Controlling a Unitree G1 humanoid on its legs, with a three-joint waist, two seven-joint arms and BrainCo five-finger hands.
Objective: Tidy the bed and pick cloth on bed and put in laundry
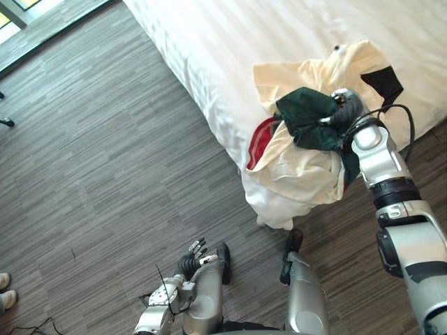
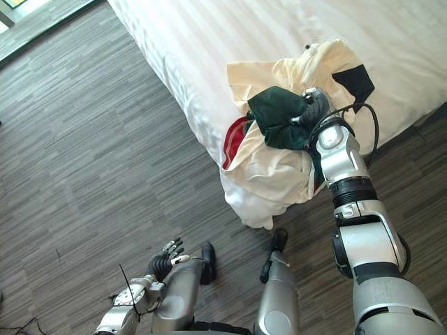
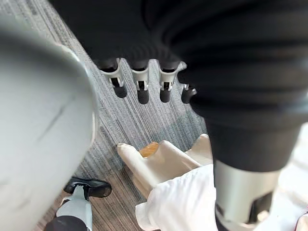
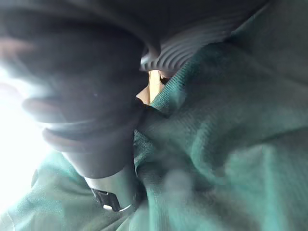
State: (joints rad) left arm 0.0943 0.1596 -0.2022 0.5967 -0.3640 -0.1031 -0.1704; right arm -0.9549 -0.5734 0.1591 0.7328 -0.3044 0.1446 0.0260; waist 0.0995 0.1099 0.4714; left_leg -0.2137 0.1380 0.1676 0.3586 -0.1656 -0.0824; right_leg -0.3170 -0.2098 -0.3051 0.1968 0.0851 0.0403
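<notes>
- Bed (image 1: 209,42): smooth white sheet with faint stripes, its corner hanging in soft folds over the grey plank floor (image 1: 105,174).
- Cream garment (image 1: 300,167): crumpled and limp on that corner, spilling over the edge. It has a black patch (image 1: 383,80) and a red piece (image 1: 260,143) beside it.
- Green cloth (image 1: 304,112): dark and bunched, on top of the cream heap.
- Right hand (image 1: 347,106): pressed into the green cloth, whose folds cover the fingers, so I cannot tell its grip.
- Left hand (image 1: 190,262): low over the floor, fingers (image 3: 139,86) relaxed and empty.
</notes>
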